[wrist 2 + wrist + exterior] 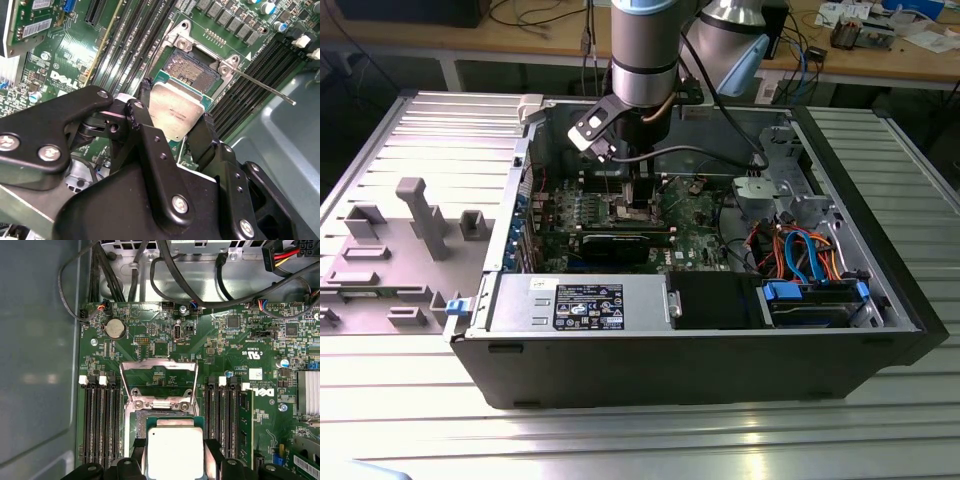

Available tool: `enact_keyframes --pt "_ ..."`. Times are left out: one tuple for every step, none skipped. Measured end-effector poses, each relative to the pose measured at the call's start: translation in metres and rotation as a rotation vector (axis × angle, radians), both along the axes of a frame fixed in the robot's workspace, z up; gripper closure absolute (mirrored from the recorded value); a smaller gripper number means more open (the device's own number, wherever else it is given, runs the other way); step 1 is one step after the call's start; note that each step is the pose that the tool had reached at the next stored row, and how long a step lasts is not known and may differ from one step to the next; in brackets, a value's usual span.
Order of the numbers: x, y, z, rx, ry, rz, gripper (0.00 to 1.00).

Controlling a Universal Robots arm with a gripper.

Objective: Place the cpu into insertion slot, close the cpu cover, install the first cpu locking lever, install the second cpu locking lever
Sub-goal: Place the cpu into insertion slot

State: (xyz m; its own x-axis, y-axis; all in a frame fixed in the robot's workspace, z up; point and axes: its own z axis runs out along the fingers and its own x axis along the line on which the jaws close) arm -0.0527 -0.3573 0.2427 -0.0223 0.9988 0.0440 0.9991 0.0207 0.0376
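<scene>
Silver-topped cpu [176,114], pinched at two opposite edges by the black gripper [176,106], hanging partly over the bare socket [192,67] (pins exposed). Hinged at one socket edge, cover [159,377] flipped up and open. Thin lever [260,86] sticking out sideways from a socket corner. Dark memory slots [97,420] on either side. All around, green board [240,335] inside an open case [880,300] on a ribbed desk [620,440].

Small square cpu [175,452]: silver-grey metal top, satin sheen (faintly brushed). Thin square cpu cover frame [159,365]: bare metal, glossy. Green circuit board [145,322]: lacquered, shiny. Black gripper [175,112]: matt, smooth.
</scene>
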Motion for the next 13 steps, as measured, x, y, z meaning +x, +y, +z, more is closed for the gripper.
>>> enact_keyframes --pt "0.0 0.0 0.0 0.0005 0.0001 0.0 0.45" --pt "0.0 0.0 0.0 0.001 0.0001 0.0 0.45" --pt "0.0 0.0 0.0 0.0018 0.0 0.0 0.45" --pt "0.0 0.0 0.0 0.0024 0.0001 0.0 0.45" --pt "0.0 0.0 0.0 0.0034 0.0001 0.0 0.45" --pt "0.0 0.0 0.0 0.0041 0.0001 0.0 0.45" --pt "0.0 0.0 0.0 0.0047 0.0 0.0 0.45" --pt "0.0 0.0 0.0 0.0055 0.0001 0.0 0.45" --pt "0.0 0.0 0.0 0.006 0.0001 0.0 0.45" --pt "0.0 0.0 0.0 0.0066 0.0001 0.0 0.45" --pt "0.0 0.0 0.0 0.0072 0.0001 0.0 0.45" --pt "0.0 0.0 0.0 0.0077 0.0001 0.0 0.45" --pt "0.0 0.0 0.0 0.0082 0.0 0.0 0.45"
